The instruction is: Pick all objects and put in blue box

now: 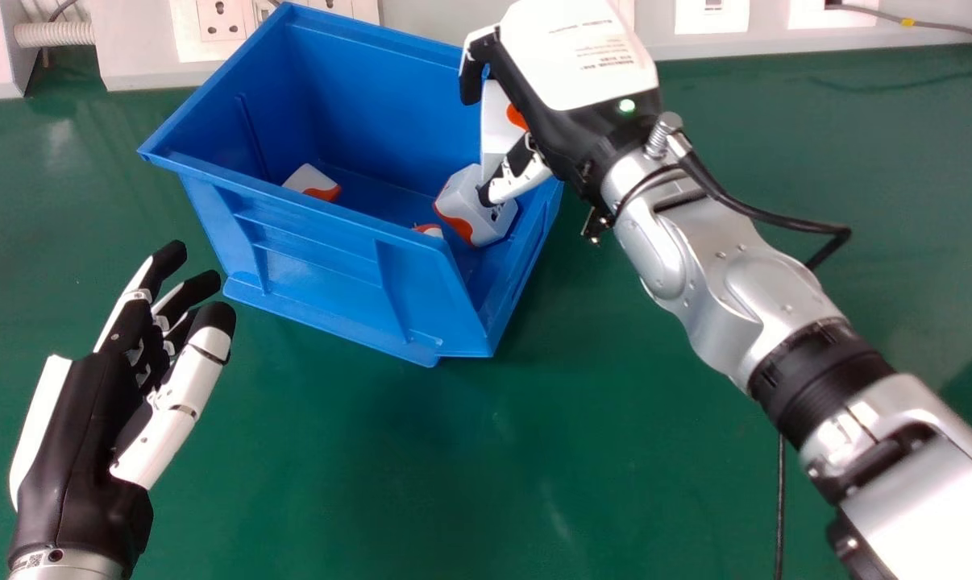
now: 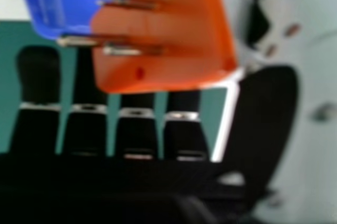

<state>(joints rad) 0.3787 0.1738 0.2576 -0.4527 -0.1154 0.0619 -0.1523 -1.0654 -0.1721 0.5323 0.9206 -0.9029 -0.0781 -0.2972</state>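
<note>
Green table [image 1: 333, 483], white-and-orange plug [image 1: 496, 121] in right hand [image 1: 571, 121]

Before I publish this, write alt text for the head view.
Robot's right hand holding a white-and-orange plug adapter at the right end of a blue plastic box; three white-and-orange pieces show inside. The open left hand is at lower left over a green table, with power sockets behind.

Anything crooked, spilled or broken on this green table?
The blue box looks askew, its long sides slanting against the wall panel behind it. Otherwise, I see no spill or damage.
</note>
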